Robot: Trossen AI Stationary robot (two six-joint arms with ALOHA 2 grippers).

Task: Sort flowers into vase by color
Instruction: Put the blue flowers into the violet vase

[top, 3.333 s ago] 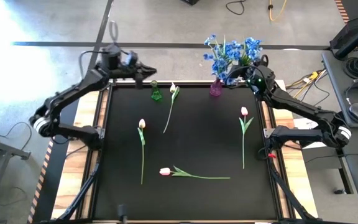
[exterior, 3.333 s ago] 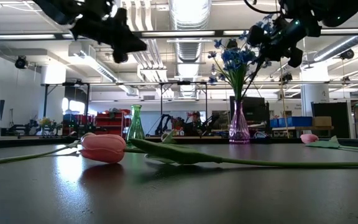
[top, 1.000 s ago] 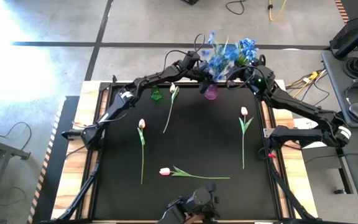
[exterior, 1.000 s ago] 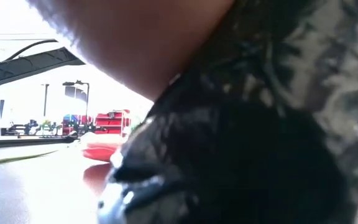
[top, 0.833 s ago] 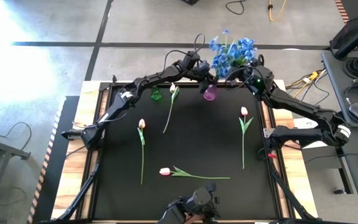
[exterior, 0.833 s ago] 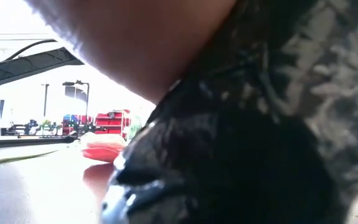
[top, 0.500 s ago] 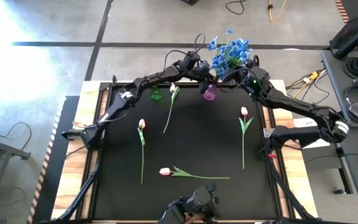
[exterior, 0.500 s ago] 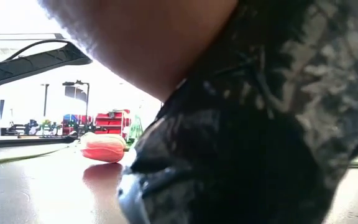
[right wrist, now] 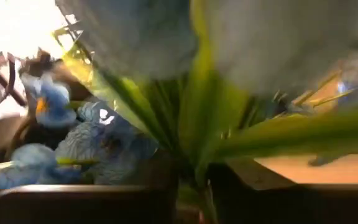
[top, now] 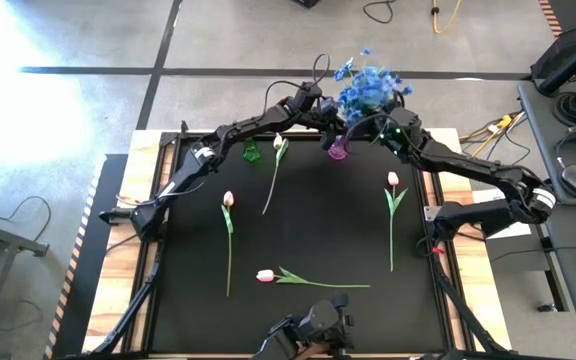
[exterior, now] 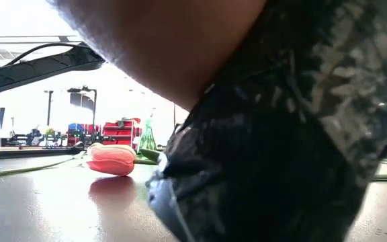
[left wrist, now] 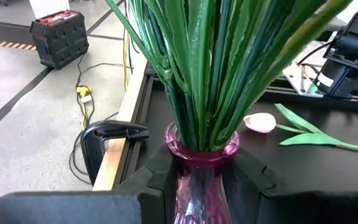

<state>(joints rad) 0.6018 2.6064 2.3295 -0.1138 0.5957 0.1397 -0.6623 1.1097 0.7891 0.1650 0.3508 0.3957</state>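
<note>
My left hand (top: 330,128) grips the purple vase (left wrist: 202,163) at twelve o'clock; my right hand (top: 376,130) sits in the blue flowers (top: 366,87), grip unclear. Blues are vased; four tulips (top: 228,199) remain on the bench (top: 318,230), green vase (top: 252,151) empty.

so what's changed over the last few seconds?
The left gripper swung from the far-left corner across to the purple vase, its fingers now around the neck. The vase shifted slightly left. The right gripper stays at the blue flowers. The four tulips and the green vase haven't moved.
</note>
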